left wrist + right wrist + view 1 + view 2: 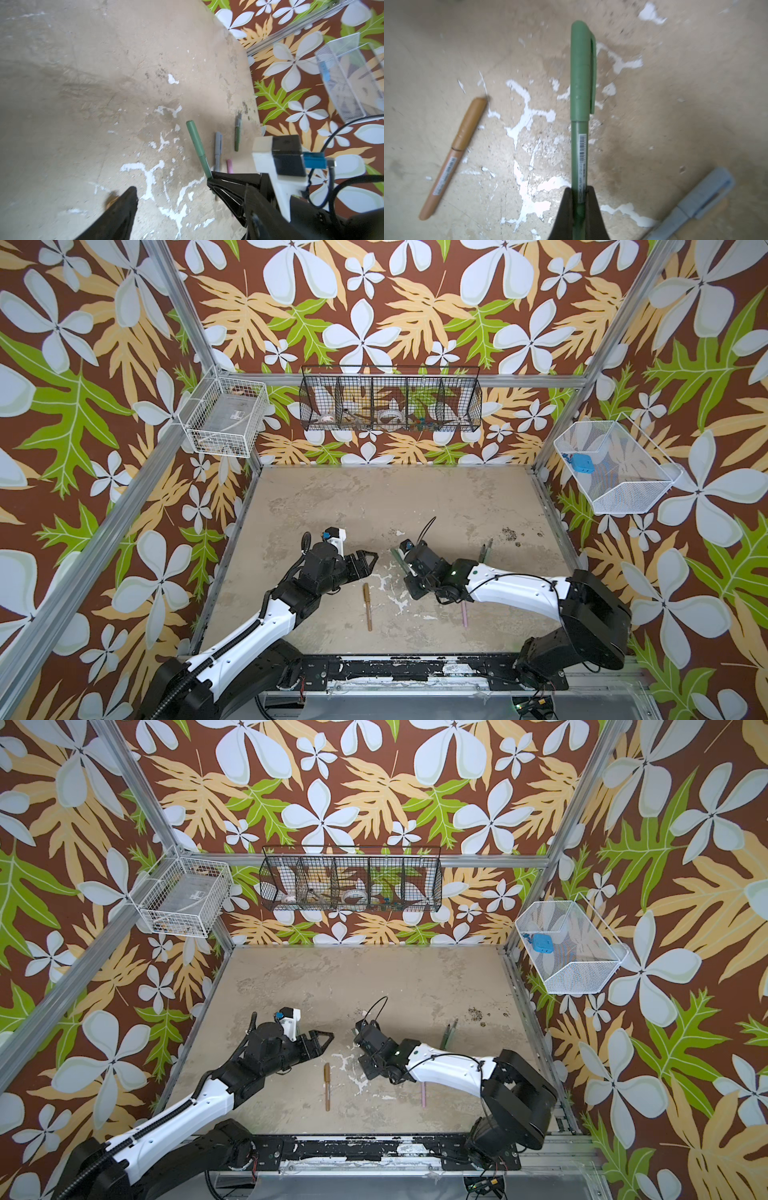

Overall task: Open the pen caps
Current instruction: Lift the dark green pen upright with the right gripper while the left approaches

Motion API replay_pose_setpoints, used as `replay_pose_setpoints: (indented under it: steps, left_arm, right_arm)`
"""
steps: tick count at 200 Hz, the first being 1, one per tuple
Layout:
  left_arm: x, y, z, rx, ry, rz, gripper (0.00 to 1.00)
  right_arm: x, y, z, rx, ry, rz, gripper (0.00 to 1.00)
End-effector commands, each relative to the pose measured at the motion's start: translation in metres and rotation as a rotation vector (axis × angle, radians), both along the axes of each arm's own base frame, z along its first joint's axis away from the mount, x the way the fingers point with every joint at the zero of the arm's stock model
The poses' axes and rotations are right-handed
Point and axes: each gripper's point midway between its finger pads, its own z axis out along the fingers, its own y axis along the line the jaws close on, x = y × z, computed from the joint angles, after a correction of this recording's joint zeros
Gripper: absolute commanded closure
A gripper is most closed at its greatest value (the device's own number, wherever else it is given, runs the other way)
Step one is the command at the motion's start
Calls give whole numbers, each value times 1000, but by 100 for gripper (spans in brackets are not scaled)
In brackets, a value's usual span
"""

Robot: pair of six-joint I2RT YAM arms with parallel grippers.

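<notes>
Right claw (579, 188) clamps the sage green pen (580, 155), cap (581, 70) on, well inside the table (415, 497) edges; left claw (371, 562) gapes.

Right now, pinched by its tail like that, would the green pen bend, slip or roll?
The green pen sticks straight out of the right gripper without sagging, so it is probably stiff and light. Its smooth barrel is held only near the end, so a hard tug on the cap might slip it. The cap's clip would likely stop rolling.
</notes>
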Motion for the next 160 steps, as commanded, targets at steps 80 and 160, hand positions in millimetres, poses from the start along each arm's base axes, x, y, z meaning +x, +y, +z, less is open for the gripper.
replay_pose_setpoints:
  steps: [80,160]
  left_arm:
    - [27,-33,61,-160,-511,-119,18]
    - [2,-29,68,-180,-640,-184,17]
  right_arm:
    - [32,2,90,383,-352,81,96]
    - [4,24,94,515,-325,255,95]
